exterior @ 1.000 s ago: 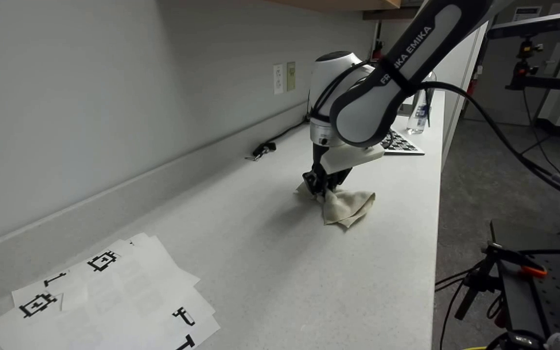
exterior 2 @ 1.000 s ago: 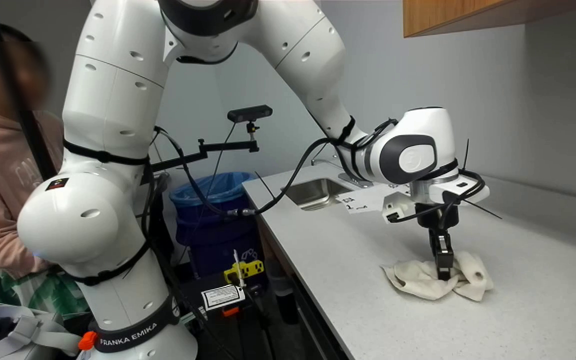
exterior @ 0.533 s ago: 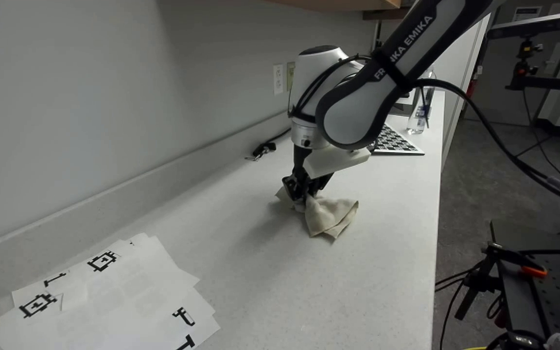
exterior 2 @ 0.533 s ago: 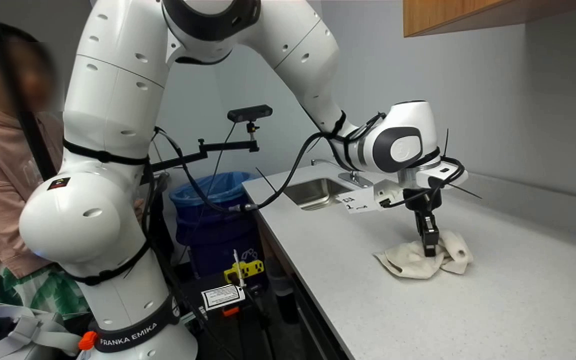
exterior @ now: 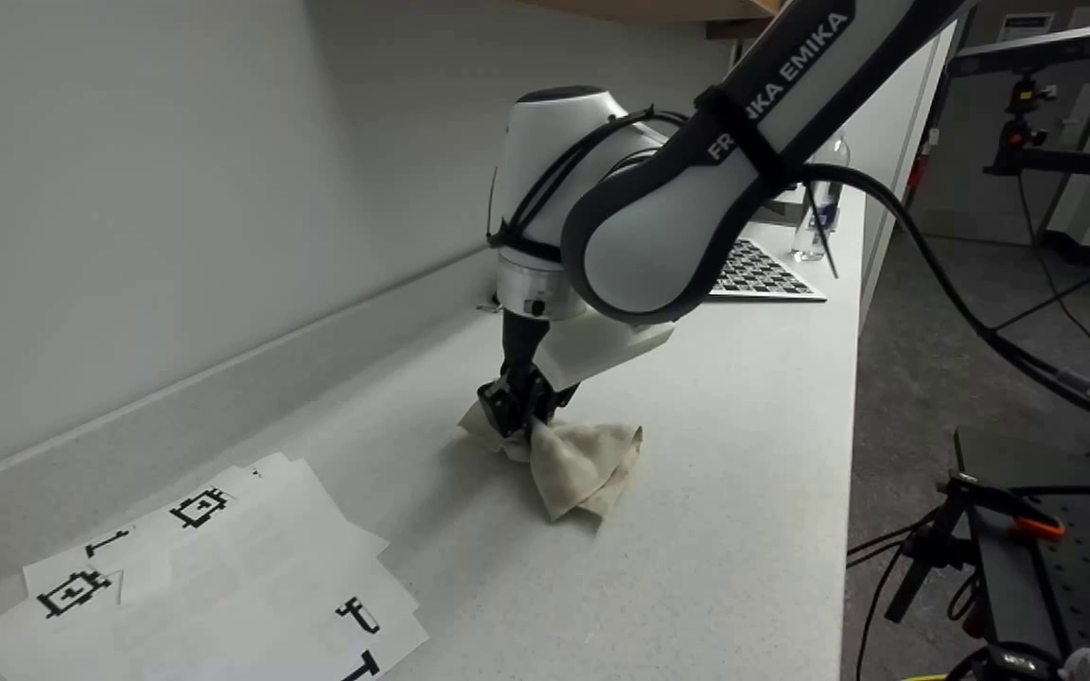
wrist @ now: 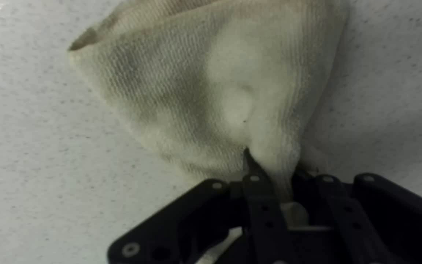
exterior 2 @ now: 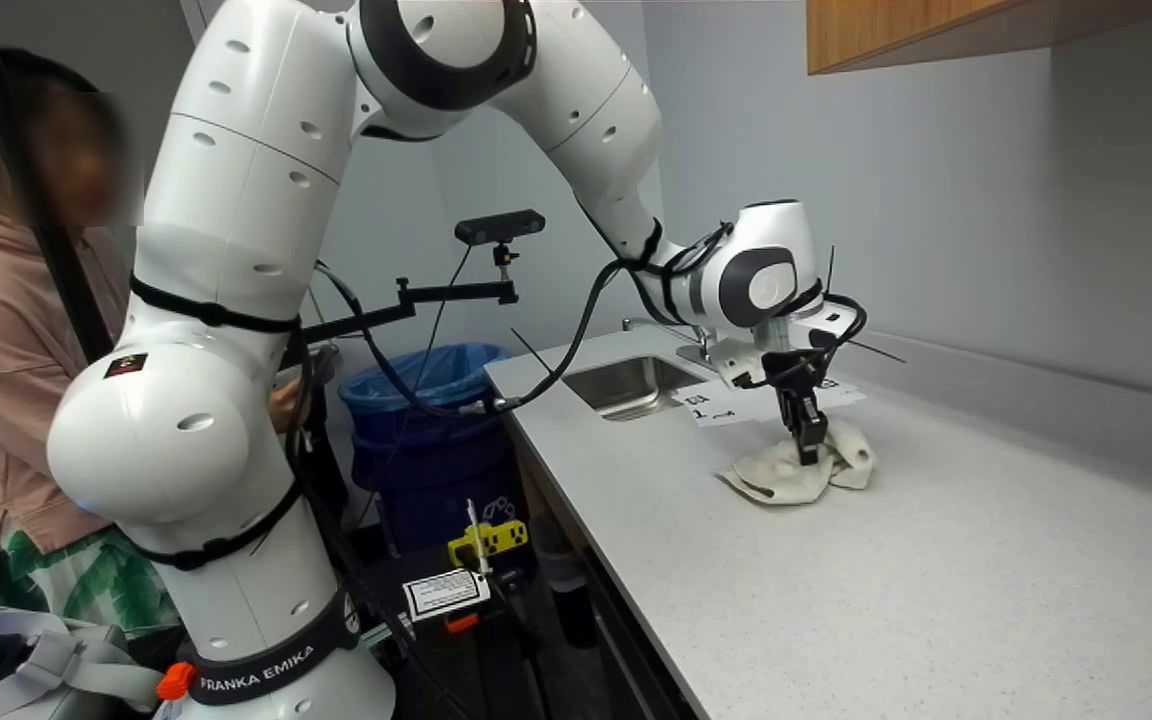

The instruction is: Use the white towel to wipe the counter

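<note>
Low over the speckled counter (exterior 2: 886, 590), the claw (wrist: 274, 163) is clamping, fingers (wrist: 266, 200) nearly together, on a bunched, finely ribbed off-white towel (wrist: 181, 84), which is resting there in loose folds. Beyond, flat paper sheets (exterior 2: 738, 408) are lying near a steel sink (exterior 2: 628, 385).

Place: lab | robot arm (exterior 2: 236, 200) | boom-mounted camera (exterior 2: 499, 227) | checkerboard (exterior: 761, 272) | sink (exterior 2: 631, 388)

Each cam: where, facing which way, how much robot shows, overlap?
Wrist view: beside the tool, facing down at the towel; body: tool only.
An exterior view: near papers, facing along the counter; body: part of arm, tool.
An exterior view: beside the arm, facing the sink; body: most of arm, tool.
Both exterior views share tool, towel, papers, counter, from roughly opposite directions.
</note>
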You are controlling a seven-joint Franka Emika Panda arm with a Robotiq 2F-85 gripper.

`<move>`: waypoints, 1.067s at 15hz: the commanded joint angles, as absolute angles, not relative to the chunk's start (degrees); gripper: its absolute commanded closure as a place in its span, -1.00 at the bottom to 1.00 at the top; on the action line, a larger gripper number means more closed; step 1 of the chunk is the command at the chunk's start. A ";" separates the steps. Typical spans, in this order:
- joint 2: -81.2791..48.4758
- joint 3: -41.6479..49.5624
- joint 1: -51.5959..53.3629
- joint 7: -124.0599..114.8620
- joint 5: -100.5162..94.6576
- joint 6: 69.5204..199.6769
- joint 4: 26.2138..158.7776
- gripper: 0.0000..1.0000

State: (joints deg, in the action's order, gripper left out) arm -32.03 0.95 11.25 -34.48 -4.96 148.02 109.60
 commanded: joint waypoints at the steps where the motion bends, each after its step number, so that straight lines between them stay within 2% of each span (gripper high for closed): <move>1: -35.01 -1.11 12.97 -29.58 -3.30 148.31 105.33 0.94; 7: -36.72 -3.06 14.90 -24.50 -3.06 147.70 103.17 0.94; 16: -37.55 0.49 13.40 -24.31 -2.68 148.00 104.22 0.94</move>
